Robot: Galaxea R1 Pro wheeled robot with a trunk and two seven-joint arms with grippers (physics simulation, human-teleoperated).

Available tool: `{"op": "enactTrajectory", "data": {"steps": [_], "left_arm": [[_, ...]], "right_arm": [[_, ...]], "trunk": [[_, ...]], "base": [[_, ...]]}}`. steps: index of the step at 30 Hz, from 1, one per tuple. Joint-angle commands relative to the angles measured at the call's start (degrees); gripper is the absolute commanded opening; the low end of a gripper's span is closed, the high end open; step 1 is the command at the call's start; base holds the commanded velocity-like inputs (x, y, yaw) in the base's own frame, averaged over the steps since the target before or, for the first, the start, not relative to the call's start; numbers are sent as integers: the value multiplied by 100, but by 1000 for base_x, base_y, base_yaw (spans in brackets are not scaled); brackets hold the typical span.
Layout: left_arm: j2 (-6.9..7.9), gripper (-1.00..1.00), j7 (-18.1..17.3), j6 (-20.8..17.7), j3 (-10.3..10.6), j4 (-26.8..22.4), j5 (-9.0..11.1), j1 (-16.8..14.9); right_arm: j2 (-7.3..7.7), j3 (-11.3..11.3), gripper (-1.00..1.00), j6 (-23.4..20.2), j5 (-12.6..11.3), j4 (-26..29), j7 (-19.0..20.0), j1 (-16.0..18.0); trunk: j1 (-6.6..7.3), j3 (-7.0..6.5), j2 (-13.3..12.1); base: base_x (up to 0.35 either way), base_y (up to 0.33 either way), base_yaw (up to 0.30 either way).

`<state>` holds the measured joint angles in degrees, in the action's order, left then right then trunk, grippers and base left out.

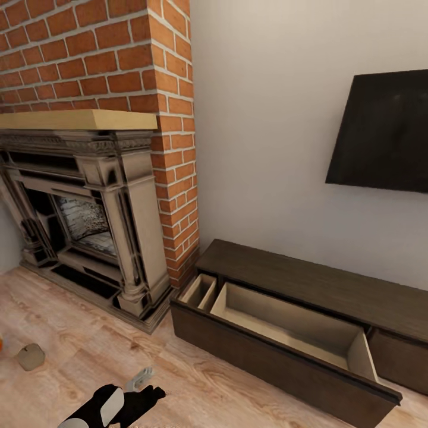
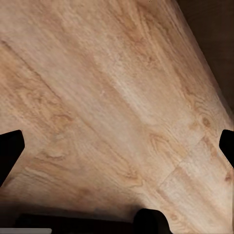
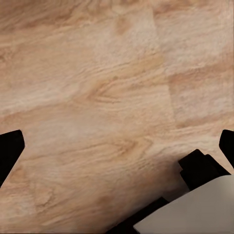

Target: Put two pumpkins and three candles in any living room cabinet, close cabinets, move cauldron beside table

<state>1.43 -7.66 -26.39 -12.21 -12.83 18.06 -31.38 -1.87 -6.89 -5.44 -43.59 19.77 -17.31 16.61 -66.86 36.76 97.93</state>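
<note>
Cabinet [image 1: 309,285]: low dark-brown unit along the right wall, its long drawer [image 1: 291,324] pulled out.
Left gripper [image 2: 117,146]: fingers spread wide above bare wood floor [image 2: 107,97].
Right gripper [image 3: 117,146]: fingers spread wide over floor.
Candle [image 1: 30,356]: beige stub on the floor, near left.
Fireplace [image 1: 83,214]: far left, beside the cabinet.

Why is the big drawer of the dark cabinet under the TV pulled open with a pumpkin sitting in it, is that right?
Not quite: the head view shows the drawer of the cabinet under the TV pulled open, but it is empty, with no pumpkin inside.
</note>
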Motion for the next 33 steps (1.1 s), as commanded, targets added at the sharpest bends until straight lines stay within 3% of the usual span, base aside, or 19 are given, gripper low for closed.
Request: {"op": "enactTrajectory", "data": {"steps": [1, 13, 17, 24, 33], "left_arm": [[2, 100, 0, 1, -2, 0, 1, 2], [8, 100, 1, 2, -88, 0, 5, 6], [14, 100, 1, 3, -170, 0, 5, 8], [32, 100, 1, 3, -193, 4, 5, 9], [29, 100, 1, 3, -202, 35, 5, 9]], "right_arm": [[-20, -5, 100, 0, 0, 3, 2, 7], [-157, -14, 100, 10, 0, 44, 8, 23], [-180, -24, 100, 292, 3, 45, 8, 19], [-182, -496, 100, 652, 0, 37, -7, 18], [-182, -584, 100, 675, 0, 36, -6, 18]], "trunk": [[23, -17, -42], [286, -207, -523], [374, -269, -683], [528, -370, -964], [725, -497, -1325]], "base": [[0, 0, 289], [0, 0, 289], [0, 0, 288], [0, 0, 281], [0, 0, 276]]}}
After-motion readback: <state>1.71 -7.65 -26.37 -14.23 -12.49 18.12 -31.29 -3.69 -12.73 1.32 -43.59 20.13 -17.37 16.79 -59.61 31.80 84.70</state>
